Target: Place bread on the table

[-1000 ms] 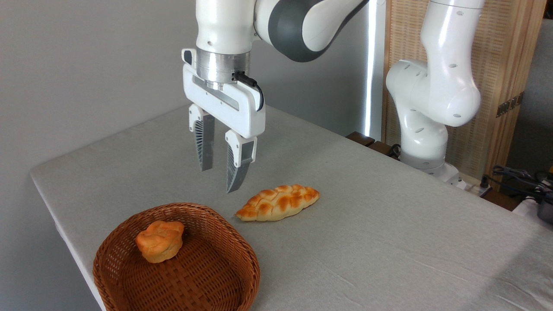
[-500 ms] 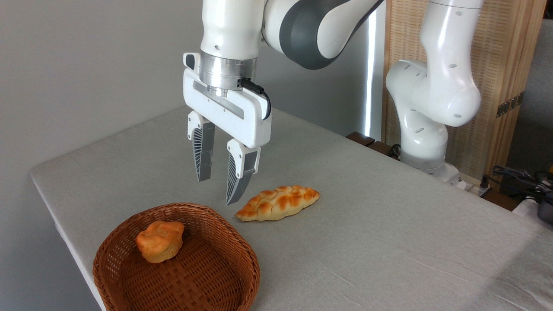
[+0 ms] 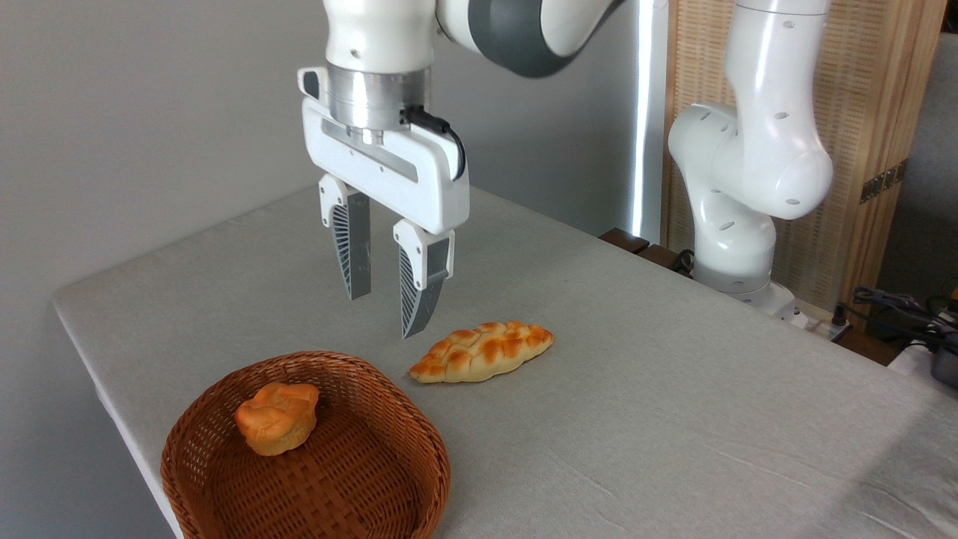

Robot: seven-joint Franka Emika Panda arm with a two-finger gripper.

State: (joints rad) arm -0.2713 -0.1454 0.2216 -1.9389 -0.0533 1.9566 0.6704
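The jaws hang parted and empty, touching nothing. The bread point(image 3: 481, 352) lies on the worktop point(image 3: 673, 374) just below and right of them, outside the basket point(image 3: 419, 449).

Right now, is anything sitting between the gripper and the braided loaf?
Nothing visible. The gripper hangs open and empty above the bread, which already lies on the table just outside the basket.

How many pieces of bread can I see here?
2. The braided bread lies on the table beside the basket; a small round bun sits inside the basket. None appear hidden.
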